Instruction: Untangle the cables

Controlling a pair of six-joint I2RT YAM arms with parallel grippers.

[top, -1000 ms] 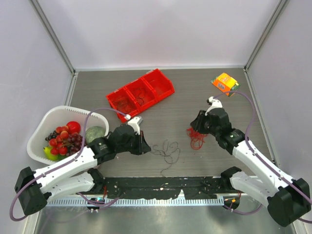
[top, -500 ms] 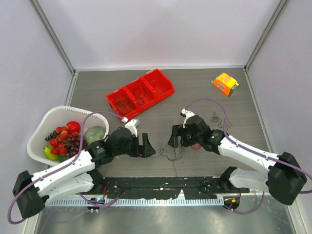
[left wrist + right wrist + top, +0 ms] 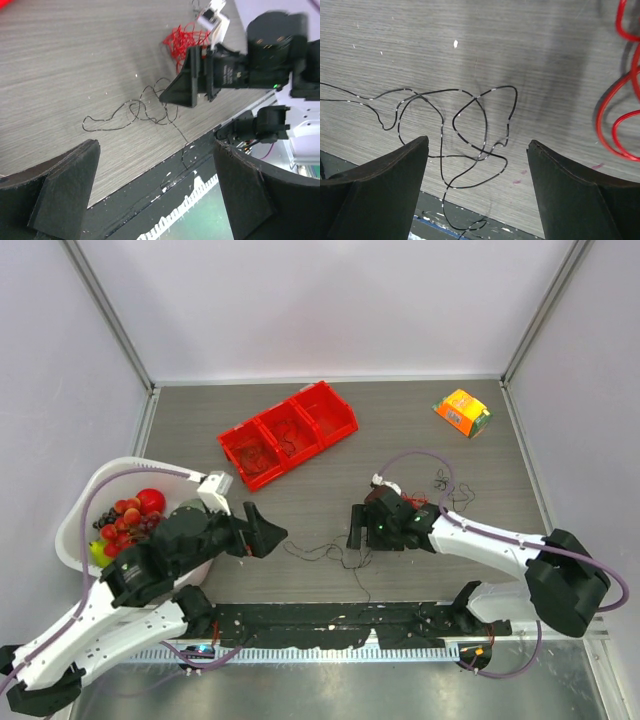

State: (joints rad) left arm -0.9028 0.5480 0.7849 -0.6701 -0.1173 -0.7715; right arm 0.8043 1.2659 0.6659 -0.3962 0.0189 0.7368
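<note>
- Our left jaws stand wide apart, empty.
- Our right jaws gape over the thin black wire (image 3: 470,125) looped on the grey table (image 3: 450,450).
- The red wire clump (image 3: 182,40) lies beside it.

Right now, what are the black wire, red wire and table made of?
Black wire: thin, glossy, probably plastic-coated; lies in soft loops with tiny glints. Red wire: same look, shiny. Table: matte grey, wood-grain streaks, maybe laminate; can't be sure.
</note>
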